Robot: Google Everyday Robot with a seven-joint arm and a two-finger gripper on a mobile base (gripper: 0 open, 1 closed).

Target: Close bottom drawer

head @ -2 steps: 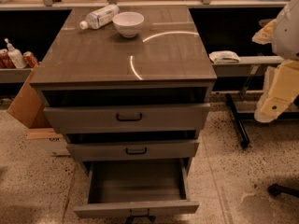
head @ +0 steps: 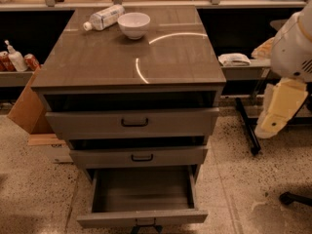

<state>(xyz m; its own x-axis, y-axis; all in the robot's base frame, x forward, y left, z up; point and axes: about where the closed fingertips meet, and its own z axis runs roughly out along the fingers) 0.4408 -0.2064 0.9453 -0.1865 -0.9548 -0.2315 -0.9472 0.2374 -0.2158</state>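
The bottom drawer (head: pixel 141 217) of the grey-brown cabinet (head: pixel 126 57) is pulled far out. Its deep empty box shows, and its narrow front panel carries a small black handle (head: pixel 145 222) at the lower frame edge. The mid drawer (head: pixel 139 157) and the top drawer (head: pixel 132 122) above it stand slightly out. My gripper (head: pixel 280 108), a cream part under the white arm (head: pixel 295 48), hangs at the right edge, to the right of the cabinet at about top-drawer height. It is well apart from the bottom drawer.
A white bowl (head: pixel 134 24) and a lying plastic bottle (head: pixel 103 17) sit on the cabinet top. A cardboard box (head: pixel 29 108) stands at the left. A shelf with a cloth (head: pixel 234 59), a black leg (head: pixel 247 126) and a chair base (head: pixel 295 198) are at the right.
The arm and gripper have shifted slightly down and to the left. The drawers have not moved.
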